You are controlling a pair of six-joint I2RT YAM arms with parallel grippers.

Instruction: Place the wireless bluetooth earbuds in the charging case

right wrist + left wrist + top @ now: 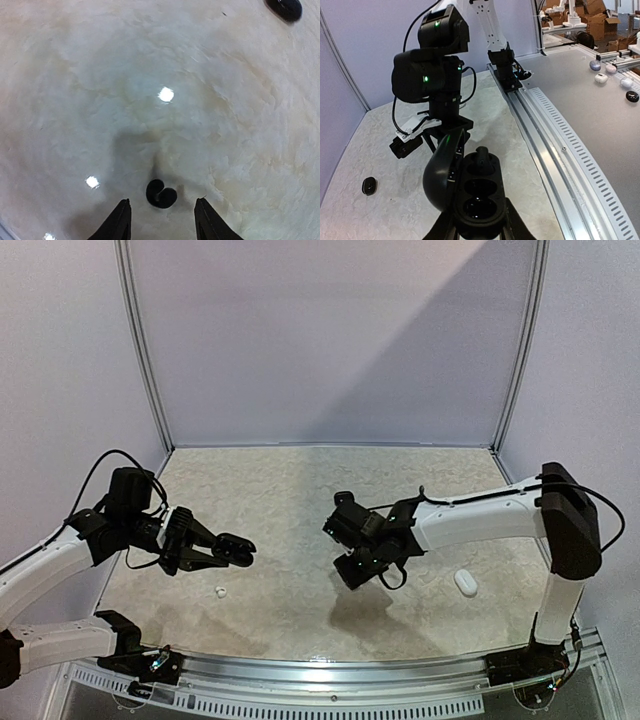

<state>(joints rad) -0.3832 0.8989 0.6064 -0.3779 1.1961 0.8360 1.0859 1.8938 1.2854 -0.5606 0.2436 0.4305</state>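
Right arm reaches in from the right side with its wrist tipped down, so the right gripper (162, 201) hangs over the table (75, 75), jaws apart and gripping nothing. A black earbud (161, 194) lies right between the fingertips (can't tell if they touch it). The left gripper (480, 225) is clamped on the open black charging case (479, 192), held up facing the right arm. A white earbud (220, 591) lies on the table near it, and a white case (465, 582) sits well off right.

no readable txt, labels, brands or nos. on anything here.
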